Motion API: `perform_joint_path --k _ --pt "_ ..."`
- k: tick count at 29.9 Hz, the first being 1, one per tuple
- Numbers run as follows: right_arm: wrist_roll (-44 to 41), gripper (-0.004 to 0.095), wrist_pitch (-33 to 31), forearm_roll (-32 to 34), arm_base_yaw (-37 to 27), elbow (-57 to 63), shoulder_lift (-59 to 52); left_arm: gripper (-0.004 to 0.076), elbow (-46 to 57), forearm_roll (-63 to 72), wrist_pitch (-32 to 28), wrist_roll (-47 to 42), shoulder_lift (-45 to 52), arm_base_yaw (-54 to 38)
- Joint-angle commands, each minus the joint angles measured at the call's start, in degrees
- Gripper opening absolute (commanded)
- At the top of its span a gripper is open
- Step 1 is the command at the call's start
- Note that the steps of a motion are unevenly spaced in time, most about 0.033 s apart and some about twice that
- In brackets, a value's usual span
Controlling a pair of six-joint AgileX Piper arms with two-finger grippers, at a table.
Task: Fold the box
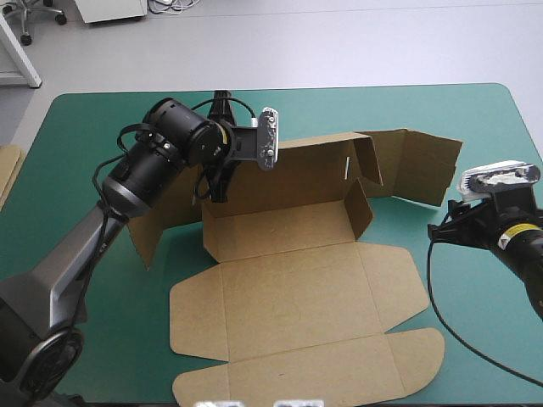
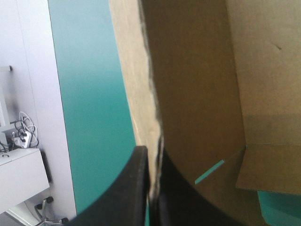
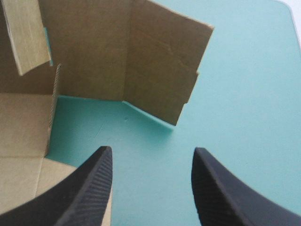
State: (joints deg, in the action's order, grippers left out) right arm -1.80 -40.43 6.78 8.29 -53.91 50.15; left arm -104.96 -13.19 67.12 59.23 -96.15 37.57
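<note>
The broad surface with its smooth teal-green cover [image 1: 475, 127] stretches wide from side to side, and its far corners are rounded. The left wrist view shows a bare strip of the teal-green cover [image 2: 89, 117], and the right wrist view an open stretch of it [image 3: 235, 94]. Just beside the surface's left edge lies a sliver of flat tan-brown board [image 1: 7, 170], mostly cut off from sight.

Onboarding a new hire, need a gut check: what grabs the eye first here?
The brown box dominates mid-table: a cut sheet with its far wall raised and the near panels flat on the teal-green cover. The left gripper is shut on that wall near its left end. The right gripper stands open near the table's right edge, aimed at the box's right flap.
</note>
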Motion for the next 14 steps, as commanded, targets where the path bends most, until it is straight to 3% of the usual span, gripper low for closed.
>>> perform_joint_path --k 1,5,10,14 --pt "-1.76 0.0473 3.9 5.65 -0.4 -5.34 -0.32 -0.001 3.72 -4.14 -5.64 -4.52 4.88 3.02" --pt "-3.92 0.0404 3.82 8.23 -0.4 -8.93 -0.32 -0.001 13.22 -9.88 -15.83 -13.99 9.69 4.75" --pt "-4.38 0.0309 1.69 8.41 -0.4 -10.99 2.16 -0.001 24.27 -11.77 -26.1 -19.4 15.59 5.5" --pt "-5.59 0.0304 -0.35 8.41 -0.4 -13.0 5.36 -0.001 29.53 -13.48 -29.39 -22.72 17.26 6.61"
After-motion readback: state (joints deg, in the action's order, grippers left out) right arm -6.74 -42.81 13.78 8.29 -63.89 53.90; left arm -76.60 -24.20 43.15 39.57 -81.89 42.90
